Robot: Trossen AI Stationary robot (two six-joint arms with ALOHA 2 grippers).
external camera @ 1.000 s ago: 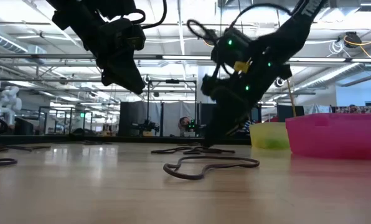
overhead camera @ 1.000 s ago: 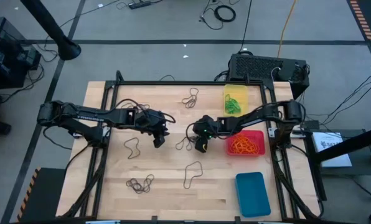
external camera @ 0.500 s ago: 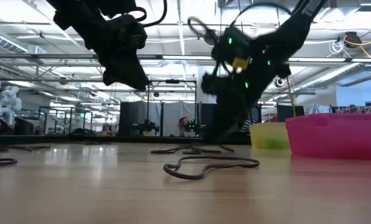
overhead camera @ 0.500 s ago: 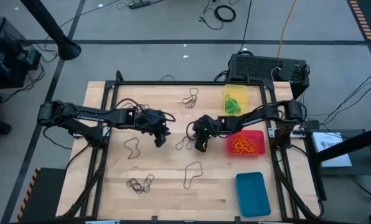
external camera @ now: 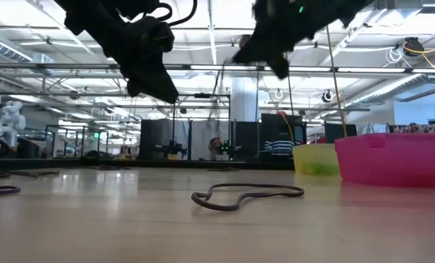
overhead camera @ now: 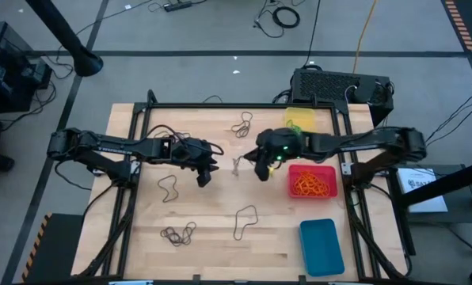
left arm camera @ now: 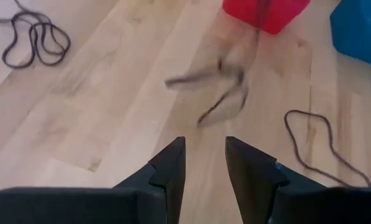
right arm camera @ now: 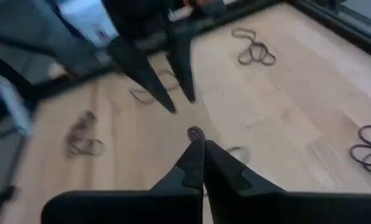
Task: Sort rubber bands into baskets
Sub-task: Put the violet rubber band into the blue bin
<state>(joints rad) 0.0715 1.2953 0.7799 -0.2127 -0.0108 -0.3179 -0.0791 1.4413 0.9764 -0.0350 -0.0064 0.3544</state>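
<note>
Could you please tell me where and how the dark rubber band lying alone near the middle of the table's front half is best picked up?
Take the dark rubber band where its loop narrows and the two strands run close together, coming straight down from above. It lies flat and thin on the table with nothing beside it, so a side approach would find no height to grip. The fingers should straddle the strands and pinch against the wood.

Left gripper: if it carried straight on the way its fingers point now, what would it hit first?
Probably the blurred dark rubber band hanging ahead of the left gripper, which the shut right gripper seems to be lifting. Beyond it lie bare table and the red basket. Depth is unclear.
</note>
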